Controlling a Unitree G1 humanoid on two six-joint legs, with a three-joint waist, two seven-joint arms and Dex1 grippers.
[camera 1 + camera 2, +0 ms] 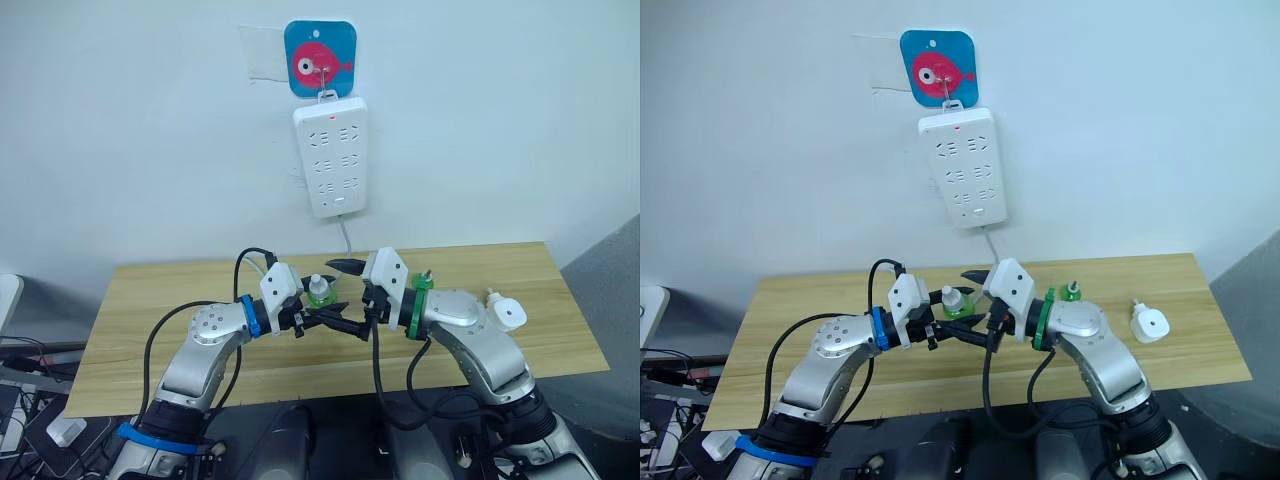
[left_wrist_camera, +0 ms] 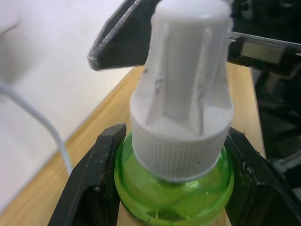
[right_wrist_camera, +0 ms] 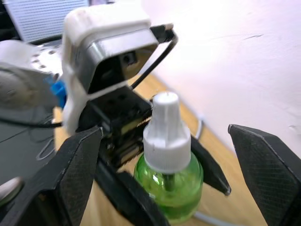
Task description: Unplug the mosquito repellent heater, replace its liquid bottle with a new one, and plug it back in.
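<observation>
1. Above the middle of the wooden desk [image 1: 180, 285], the left claw [image 1: 328, 312] pinches a green liquid bottle [image 1: 320, 293] by its round body, one black finger [image 2: 89, 188] on each side, the bottle upright.
2. That bottle carries a ribbed white cap [image 2: 186, 103] with a narrow fluted top; green liquid shows through its clear wall.
3. Facing it, the right claw [image 1: 975, 310] is spread wide, its fingers standing either side of the bottle and clear of it.
4. A second green bottle [image 1: 1070, 292] stands on the desk behind the right wrist.
5. Well apart from both claws, the mosquito repellent heater [image 1: 507, 314] lies on the desk near its right end.
6. On the wall hangs a white power strip [image 1: 331, 156] under a blue fish hook plate [image 1: 320, 58].
</observation>
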